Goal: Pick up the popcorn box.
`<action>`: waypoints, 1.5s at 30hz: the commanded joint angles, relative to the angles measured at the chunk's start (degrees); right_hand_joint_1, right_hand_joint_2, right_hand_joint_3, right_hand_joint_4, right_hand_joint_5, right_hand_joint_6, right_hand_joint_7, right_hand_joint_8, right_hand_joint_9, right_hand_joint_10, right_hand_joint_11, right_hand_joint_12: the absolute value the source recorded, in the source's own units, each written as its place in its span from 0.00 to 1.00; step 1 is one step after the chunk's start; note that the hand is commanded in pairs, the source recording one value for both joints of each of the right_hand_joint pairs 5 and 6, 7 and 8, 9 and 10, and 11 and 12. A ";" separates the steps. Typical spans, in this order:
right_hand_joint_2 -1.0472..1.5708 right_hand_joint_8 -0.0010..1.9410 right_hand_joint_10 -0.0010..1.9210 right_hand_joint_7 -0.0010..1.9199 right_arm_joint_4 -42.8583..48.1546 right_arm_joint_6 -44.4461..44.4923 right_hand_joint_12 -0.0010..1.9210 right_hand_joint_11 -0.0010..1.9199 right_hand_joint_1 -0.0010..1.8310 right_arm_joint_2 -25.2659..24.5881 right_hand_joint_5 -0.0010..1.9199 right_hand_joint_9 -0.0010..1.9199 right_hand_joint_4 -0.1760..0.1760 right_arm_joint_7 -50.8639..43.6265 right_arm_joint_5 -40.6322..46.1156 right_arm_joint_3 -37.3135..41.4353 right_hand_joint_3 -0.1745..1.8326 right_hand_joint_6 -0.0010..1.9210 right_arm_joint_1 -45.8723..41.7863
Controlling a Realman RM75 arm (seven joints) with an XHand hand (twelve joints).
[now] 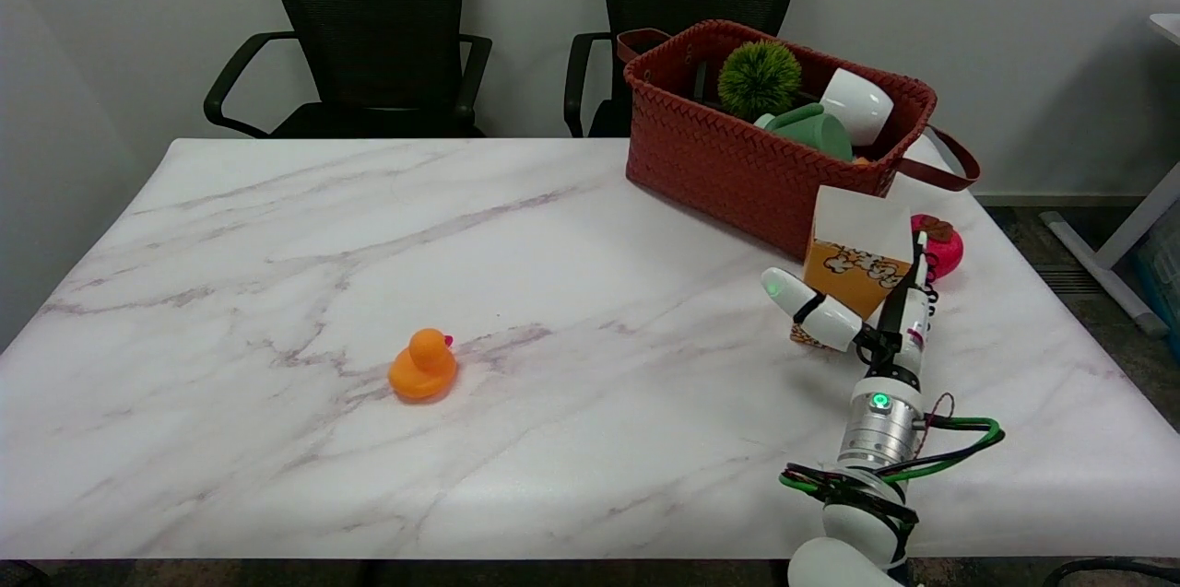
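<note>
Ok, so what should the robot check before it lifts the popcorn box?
1. Right hand at the popcorn box: ok, thumb on its left side, fingers on its right.
2. Grip firm: cannot tell.
3. Box upright: ok.
4. Space above the box: ok.
5. Red woven basket close behind, pink toy beside it: not ok, lift straight up.
6. Orange rubber duck out of the way: ok.

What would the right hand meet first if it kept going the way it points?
The popcorn box: the right hand already brackets it. Beyond lies the red woven basket; contact is unclear from this view.
</note>
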 commanded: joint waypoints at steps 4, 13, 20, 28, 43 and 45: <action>0.47 0.00 0.01 0.00 -2.44 -2.93 0.00 0.00 0.53 0.19 0.00 0.01 0.50 1.27 1.60 0.86 0.15 0.00 2.65; 0.50 0.10 0.15 0.10 -2.56 -1.31 0.00 0.00 0.56 0.19 0.00 0.15 0.50 1.69 2.40 0.35 0.11 0.00 2.70; 0.54 0.34 0.32 0.35 -2.37 0.42 0.19 0.19 0.57 0.03 0.00 0.32 0.50 1.69 2.36 0.22 0.09 0.00 2.70; 0.55 0.42 0.39 0.43 -2.08 1.10 0.27 0.27 0.58 -0.09 0.06 0.39 0.50 1.69 1.76 0.07 0.12 0.06 2.70; 0.56 0.47 0.42 0.47 -1.21 1.06 0.34 0.34 0.59 -0.29 0.09 0.42 0.50 1.85 1.68 0.07 0.14 0.09 2.81; 0.57 0.49 0.42 0.49 -0.93 1.06 0.36 0.36 0.59 -0.29 0.09 0.42 0.50 1.85 1.68 0.07 0.14 0.09 2.89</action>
